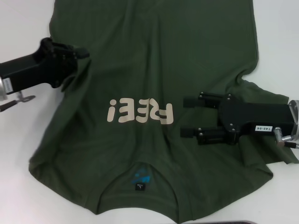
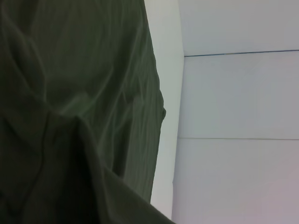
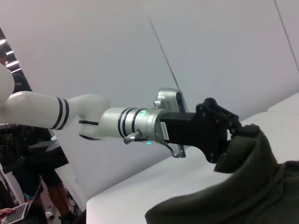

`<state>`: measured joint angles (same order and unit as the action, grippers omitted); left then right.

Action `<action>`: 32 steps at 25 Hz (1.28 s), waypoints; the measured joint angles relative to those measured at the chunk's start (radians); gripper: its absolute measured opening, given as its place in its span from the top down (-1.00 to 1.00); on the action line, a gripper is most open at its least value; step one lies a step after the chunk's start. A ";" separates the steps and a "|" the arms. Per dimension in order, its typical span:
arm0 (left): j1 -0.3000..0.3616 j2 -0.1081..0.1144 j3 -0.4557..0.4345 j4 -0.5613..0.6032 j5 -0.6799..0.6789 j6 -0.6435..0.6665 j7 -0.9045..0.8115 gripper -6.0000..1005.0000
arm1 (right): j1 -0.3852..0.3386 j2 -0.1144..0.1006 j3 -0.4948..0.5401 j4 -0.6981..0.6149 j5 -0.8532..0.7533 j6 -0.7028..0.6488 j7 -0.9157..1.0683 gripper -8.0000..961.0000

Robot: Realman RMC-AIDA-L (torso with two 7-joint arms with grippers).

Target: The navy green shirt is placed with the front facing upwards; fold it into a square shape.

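- The left hand (image 1: 77, 58) is closed on a lifted fold at the left edge of the dark olive-green cotton T-shirt (image 1: 154, 56).
- The right hand (image 1: 186, 116), fingers spread and holding nothing, hovers over the shirt's right side.
- The shirt lies front-up on the white surface (image 1: 23, 28), collar nearest, cream letters (image 1: 140, 113) mid-chest.

Dark olive green shirt (image 1: 154, 60): hem end runs off the far edge of the head view, and the cream lettering (image 1: 140, 112) is creased at mid-word, so some letters are swallowed by the fold; print on the small black neck tag (image 1: 139, 186) too small to read. Left gripper (image 1: 77, 58): fingertips buried in bunched cloth at the shirt's left side, not visible; left wrist view shows dark folds filling its left side. Right gripper (image 1: 187, 116): arm cut off by the frame's right edge, covering the sleeve beneath it.
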<state>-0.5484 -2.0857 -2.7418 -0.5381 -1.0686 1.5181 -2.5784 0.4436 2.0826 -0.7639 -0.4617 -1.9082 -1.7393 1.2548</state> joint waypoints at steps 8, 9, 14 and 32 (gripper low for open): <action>-0.015 -0.038 0.026 0.015 0.000 -0.078 0.021 0.96 | -0.001 0.000 0.000 0.000 0.001 0.001 0.000 -0.90; -0.017 -0.039 0.026 0.024 0.000 -0.084 0.024 0.96 | -0.001 0.000 0.000 0.000 0.001 0.001 0.000 -0.90; -0.029 -0.050 0.019 0.089 -0.009 -0.114 0.081 0.87 | -0.003 0.000 0.000 0.000 0.002 0.001 0.000 -0.90; -0.049 -0.032 0.088 0.109 -0.016 -0.130 0.080 -0.37 | 0.000 -0.001 0.002 0.000 0.002 -0.005 0.001 -0.90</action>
<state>-0.5975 -2.1175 -2.6543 -0.4295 -1.0847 1.3883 -2.4986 0.4438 2.0815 -0.7623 -0.4617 -1.9067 -1.7446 1.2559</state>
